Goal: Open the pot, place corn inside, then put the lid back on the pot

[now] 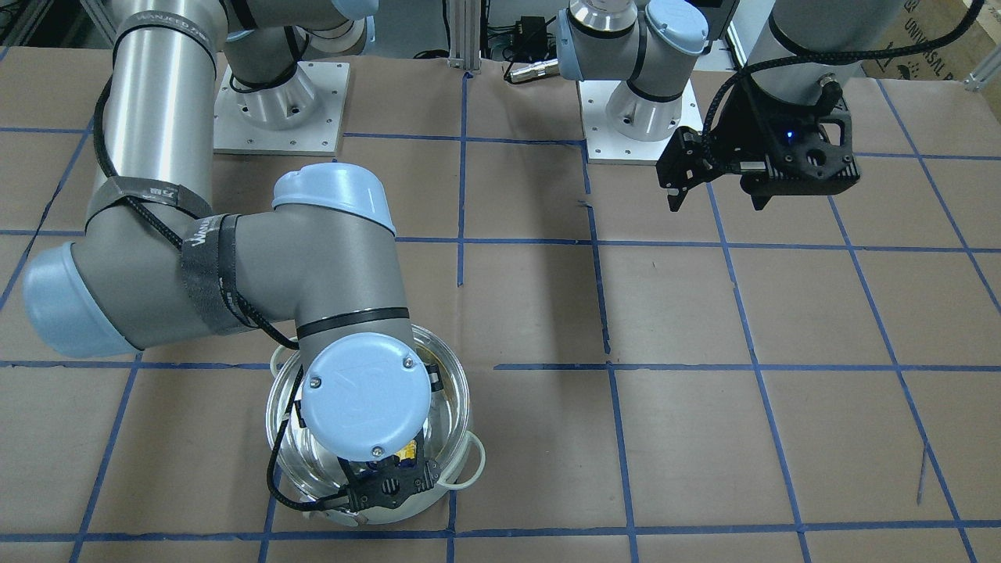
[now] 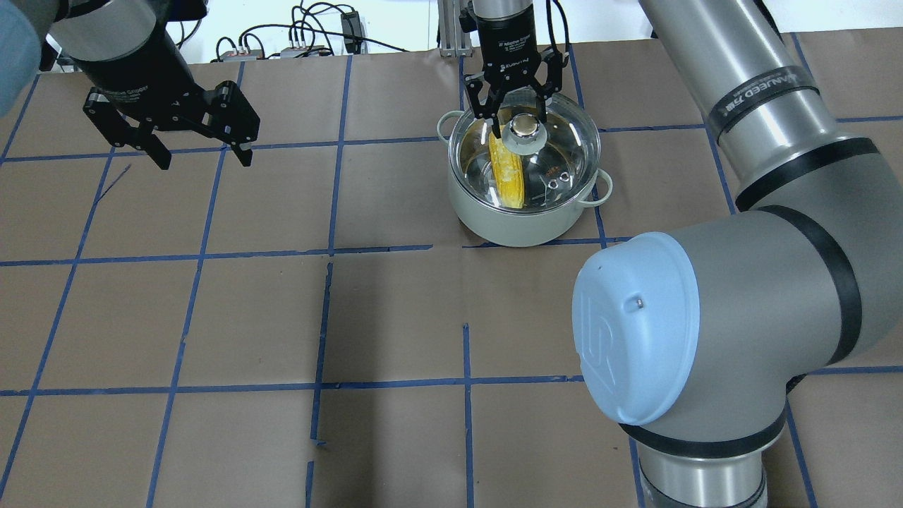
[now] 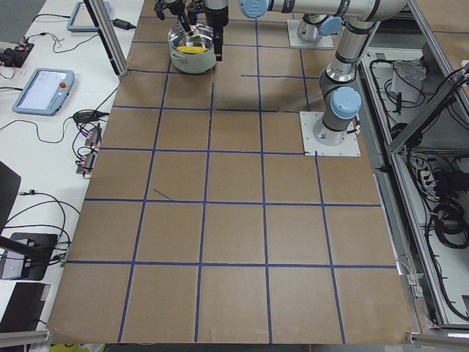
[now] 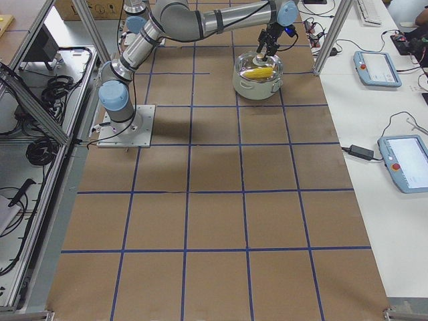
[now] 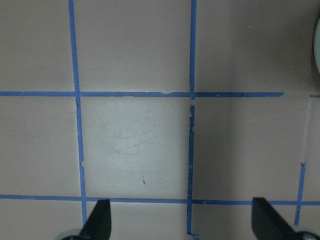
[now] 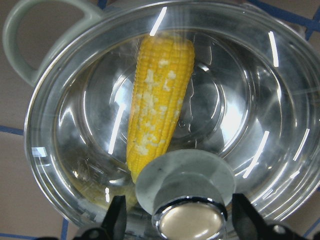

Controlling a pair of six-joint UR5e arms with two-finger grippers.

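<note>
Clear lid [image 6: 250,125] on steel pot [image 2: 515,226], yellow corn [image 6: 157,95] inside, R gripper [image 6: 181,216] spread astride knob [image 2: 523,127], L gripper [image 5: 179,207] spread too

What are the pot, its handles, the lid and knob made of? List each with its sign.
Pot: polished steel by its look, mirror glints inside.
Handles: pale, matte, probably plastic.
Lid: clear glass, corn shows through.
Knob: grey, likely plastic, shiny metal-looking cap.

— What covers the worktop [image 2: 395,317]?
— Brown paper, gridded with blue tape [image 2: 329,204].
— And what stands on it?
— The pot [image 2: 518,227], beside a tape crossing, and the arms' two white base plates [image 1: 235,133].
</note>
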